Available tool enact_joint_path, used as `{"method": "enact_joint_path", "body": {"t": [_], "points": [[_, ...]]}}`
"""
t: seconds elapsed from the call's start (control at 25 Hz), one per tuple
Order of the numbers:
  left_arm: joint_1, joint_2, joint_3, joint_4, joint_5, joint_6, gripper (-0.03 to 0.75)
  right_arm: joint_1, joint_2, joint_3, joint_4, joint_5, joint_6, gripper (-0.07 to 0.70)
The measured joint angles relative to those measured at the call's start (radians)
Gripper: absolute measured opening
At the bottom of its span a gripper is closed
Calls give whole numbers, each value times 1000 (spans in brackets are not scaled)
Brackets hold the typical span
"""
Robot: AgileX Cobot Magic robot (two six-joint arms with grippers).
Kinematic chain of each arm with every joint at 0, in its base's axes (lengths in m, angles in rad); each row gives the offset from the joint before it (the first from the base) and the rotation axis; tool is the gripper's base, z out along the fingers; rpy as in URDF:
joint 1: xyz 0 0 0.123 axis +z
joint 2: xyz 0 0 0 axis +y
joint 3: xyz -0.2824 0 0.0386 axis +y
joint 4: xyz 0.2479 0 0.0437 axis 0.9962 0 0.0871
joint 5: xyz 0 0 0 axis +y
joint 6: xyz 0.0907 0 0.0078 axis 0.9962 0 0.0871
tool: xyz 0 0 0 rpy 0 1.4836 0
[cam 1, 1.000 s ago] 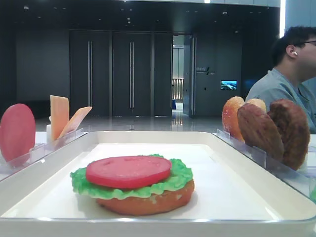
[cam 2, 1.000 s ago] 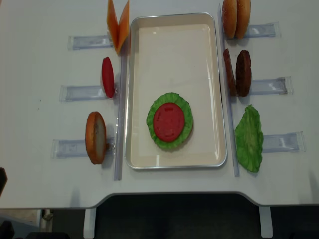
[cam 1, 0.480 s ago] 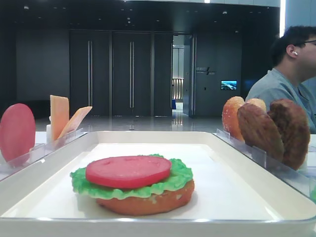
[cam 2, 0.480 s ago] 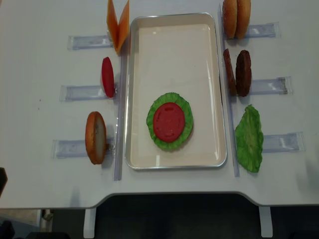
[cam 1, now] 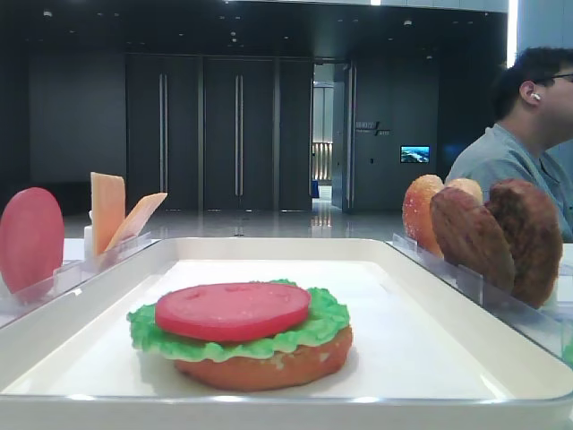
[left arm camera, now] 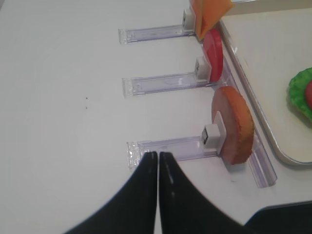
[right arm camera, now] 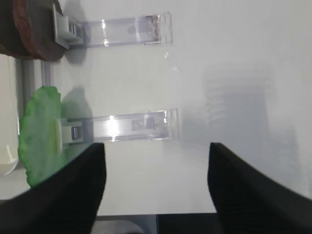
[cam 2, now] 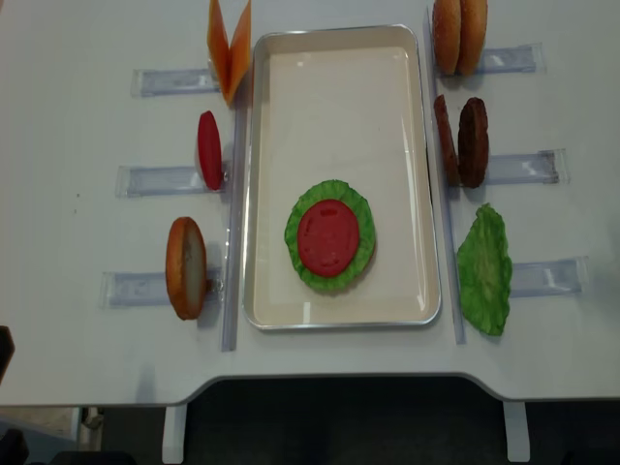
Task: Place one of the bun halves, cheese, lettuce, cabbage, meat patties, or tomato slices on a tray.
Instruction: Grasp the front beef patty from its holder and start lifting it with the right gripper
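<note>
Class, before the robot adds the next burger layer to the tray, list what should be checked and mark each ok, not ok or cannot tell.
1. Stack on tray in order: bun half, lettuce, tomato slice: ok.
2. Meat patties upright in rack: ok.
3. Cheese in rack: ok.
4. Right gripper open, empty: ok.
5. Left gripper shut, empty: ok.
6. Stack centred on tray: not ok, sits toward the near end.
</note>
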Motion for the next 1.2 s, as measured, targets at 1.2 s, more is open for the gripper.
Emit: {"method": "enact_joint_path", "body": {"t": [1.2], "points": [[0, 0, 0, 0, -1, 0, 0, 0, 366, -303, -23, -77, -62, 434]]}}
